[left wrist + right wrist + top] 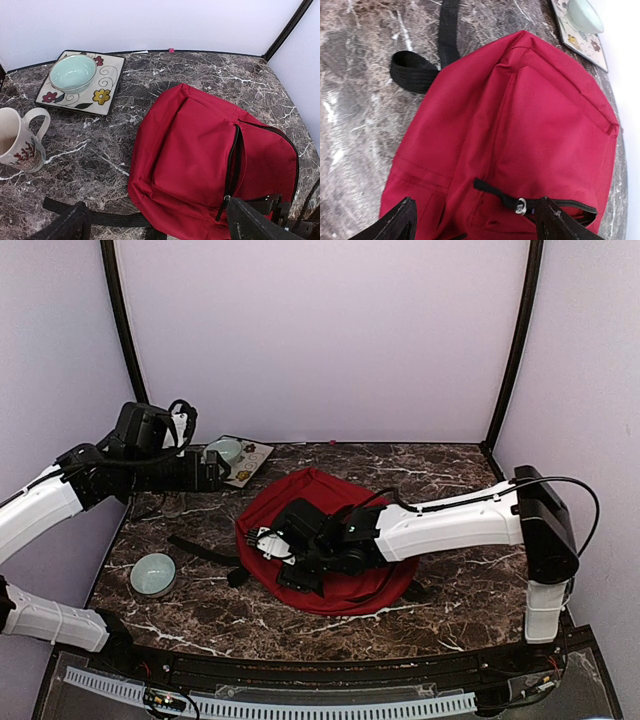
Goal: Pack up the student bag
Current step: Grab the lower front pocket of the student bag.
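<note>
Bag is lying flat at the middle of the marble table. It is showing red fabric with a black zip running across its front.

At the far left, a pale green bowl is sitting alone near the table's left edge. Behind it, a mug is standing upright, its handle pointing toward the bag.

The left gripper is hanging above the table's back left part, just beside a flowered plate. Its fingers are spread wide and holding nothing. A second bowl, also pale green, is resting on that plate near the back wall.

A black strap is trailing over the marble from the bag's left side, with a loop close to the bag.

The right gripper is hovering over the left part of the bag, its arm reaching in from the right. In the right wrist view its two fingers are standing well apart and clamping nothing. The zip pull is lying between them on the red fabric. Whether either fingertip is touching the bag, I cannot tell.
</note>
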Robot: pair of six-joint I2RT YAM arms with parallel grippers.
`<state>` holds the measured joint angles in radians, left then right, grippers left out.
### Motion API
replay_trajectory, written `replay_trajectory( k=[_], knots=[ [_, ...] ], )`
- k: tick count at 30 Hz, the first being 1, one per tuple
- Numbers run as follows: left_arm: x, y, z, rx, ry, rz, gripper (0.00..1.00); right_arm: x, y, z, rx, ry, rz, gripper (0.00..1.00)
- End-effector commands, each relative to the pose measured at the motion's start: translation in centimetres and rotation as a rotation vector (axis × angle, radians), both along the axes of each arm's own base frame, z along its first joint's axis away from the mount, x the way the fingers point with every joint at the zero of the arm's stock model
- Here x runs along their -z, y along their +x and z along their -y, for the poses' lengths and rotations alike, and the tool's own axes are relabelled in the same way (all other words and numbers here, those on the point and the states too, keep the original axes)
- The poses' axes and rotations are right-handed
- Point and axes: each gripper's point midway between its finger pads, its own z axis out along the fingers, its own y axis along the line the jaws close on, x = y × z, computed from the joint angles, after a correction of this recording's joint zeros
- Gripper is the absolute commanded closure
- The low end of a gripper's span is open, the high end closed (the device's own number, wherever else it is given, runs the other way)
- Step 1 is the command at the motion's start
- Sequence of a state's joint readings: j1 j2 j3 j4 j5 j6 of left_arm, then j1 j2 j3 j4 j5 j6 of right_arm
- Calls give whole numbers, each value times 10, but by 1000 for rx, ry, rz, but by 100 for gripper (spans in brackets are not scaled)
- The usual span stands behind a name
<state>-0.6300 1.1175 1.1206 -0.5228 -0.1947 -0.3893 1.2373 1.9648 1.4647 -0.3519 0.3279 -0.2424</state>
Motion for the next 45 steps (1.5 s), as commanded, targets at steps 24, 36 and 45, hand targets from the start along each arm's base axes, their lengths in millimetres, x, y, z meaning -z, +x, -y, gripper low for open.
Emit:
replay_trajectory(
  k=[24,36,45],
  knots=[
    [18,-8,-10,-30,20,-71,3,4,42,-28,80,-37,312,100],
    [28,-8,2,32,15,-80,7,-30,52,-4,174,195,189,100],
    [35,-13,24,148,-33,-106,8,-49,86,24,299,431,-34,100]
  ],
)
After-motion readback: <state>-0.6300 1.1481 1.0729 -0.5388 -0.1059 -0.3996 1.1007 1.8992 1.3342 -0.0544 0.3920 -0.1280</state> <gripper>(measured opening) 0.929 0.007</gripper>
